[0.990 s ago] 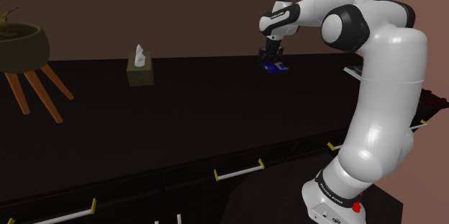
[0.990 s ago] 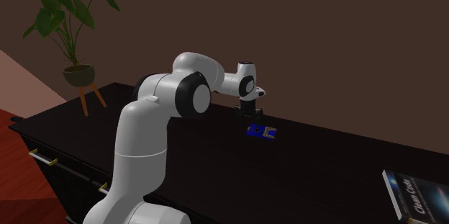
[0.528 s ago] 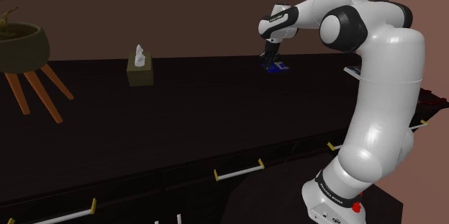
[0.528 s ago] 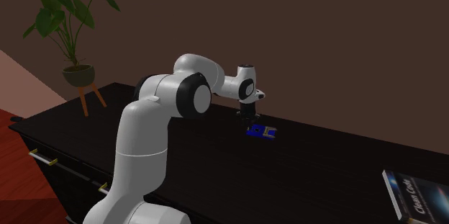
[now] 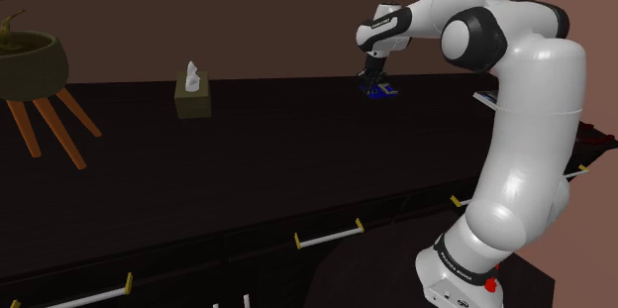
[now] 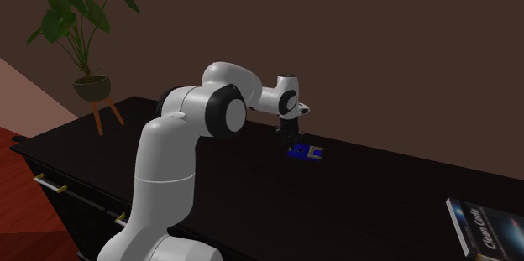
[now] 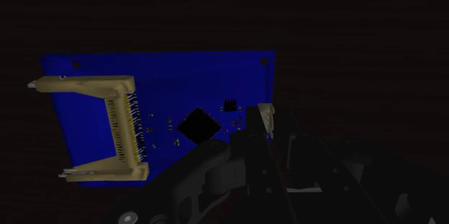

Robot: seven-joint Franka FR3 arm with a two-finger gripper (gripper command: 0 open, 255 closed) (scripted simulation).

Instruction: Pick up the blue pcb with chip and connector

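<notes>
- Starting at the all-black two-finger gripper point(image 6: 290, 140): its fingers are black against a near-black surface, so I cannot tell whether they are spread or pinched.
- On the wrist camera, the gripper's tip sits over one edge of the flat blue rectangular circuit board point(image 7: 187, 89), right at a small tan part point(image 7: 267, 117) on that edge.
- The black square chip point(image 7: 199, 125) is just beside the tip. The big tan U-shaped connector point(image 7: 119, 125) is at the board's opposite end.
- In the shoulder view the board is right of centre in the upper half, directly under the hand. In the second exterior view it is just right of the middle and looks to lie flat on the long dark counter point(image 5: 248, 157).
- My read: I'm in the grasp step, with the hand down at the board and the lift not yet made.
- Next I need a sure closure on that edge, then a slow, straight rise. A thin board held at one end could tilt or slip.
- The olive tissue box point(image 5: 192, 95), upper left of centre, and the book point(image 6: 483, 227), lower right, are well apart from the work.
</notes>
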